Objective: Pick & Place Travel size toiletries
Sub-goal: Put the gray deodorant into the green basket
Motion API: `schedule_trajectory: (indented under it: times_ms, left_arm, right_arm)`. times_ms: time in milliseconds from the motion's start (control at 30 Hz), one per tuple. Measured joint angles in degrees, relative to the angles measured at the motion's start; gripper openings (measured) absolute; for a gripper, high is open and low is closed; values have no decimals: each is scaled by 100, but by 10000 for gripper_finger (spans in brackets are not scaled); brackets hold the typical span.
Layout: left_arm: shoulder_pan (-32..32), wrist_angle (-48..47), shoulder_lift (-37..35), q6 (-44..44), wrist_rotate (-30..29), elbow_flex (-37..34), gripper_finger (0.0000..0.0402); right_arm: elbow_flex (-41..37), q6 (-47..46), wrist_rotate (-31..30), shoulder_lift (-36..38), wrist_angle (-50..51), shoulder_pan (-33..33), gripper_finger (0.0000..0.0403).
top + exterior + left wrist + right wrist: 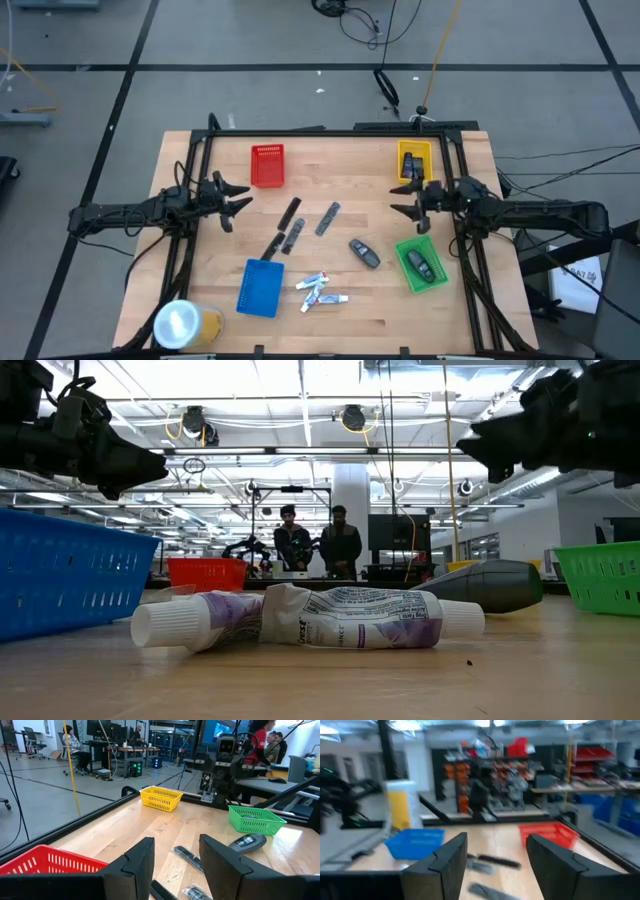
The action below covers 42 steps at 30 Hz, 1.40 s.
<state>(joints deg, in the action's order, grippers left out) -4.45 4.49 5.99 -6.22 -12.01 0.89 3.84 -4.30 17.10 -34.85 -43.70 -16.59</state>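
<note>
Lying near the middle of the desk's front edge are the small white tubes (320,290), bunched together and touching. A dark oval piece (364,252) lies a little behind them, toward the right edge. Four slim dark sticks (291,226) lie around the middle of the desk, near each other. Another dark piece (421,264) lies inside the green tray (434,281) by the right edge. Something dark also lies in the yellow tray (414,150) at the back right corner, but I cannot tell what it is. The blue tray (260,288) sits just beside the tubes, and the red tray (268,166) sits near the back edge. A big yellow tub (186,323) stands at the front left corner.

The left gripper (238,200) hangs over the left side of the desk. Its fingers (135,865) are partly apart and hold nothing. The right gripper (403,208) hangs over the right side, between the yellow and green trays. Its fingers (445,860) are apart too, with nothing between them.
</note>
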Motion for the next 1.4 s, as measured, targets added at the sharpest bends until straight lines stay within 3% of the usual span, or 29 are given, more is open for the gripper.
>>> schedule_trajectory:
  times_ms: [167,367,633,800,933,1167,1400]
  left_arm:
    - [-1,0,0,0,-2,0,154]
    - [-2,0,-1,-1,-1,-1,154]
    - [-2,-2,0,0,-1,-1,154]
    - [-1,1,-1,0,-2,-1,154]
    - [-1,0,-1,0,-2,-1,154]
    - [0,1,0,0,-4,0,154]
    - [0,0,-2,0,-4,-2,154]
  right_arm:
    - [25,78,-536,-74,15,386,196]
    - [544,507,-1386,-578,528,1508,196]
    - [1930,968,-3465,-1635,2209,2938,211]
    - [2931,450,-4110,-2425,3515,3478,260]
    - [3945,-435,-4104,-3161,4869,3719,287]
    - [5818,-2490,-3786,-4421,7609,3731,282]
    - [6283,-3517,-3438,-5205,7959,3637,276]
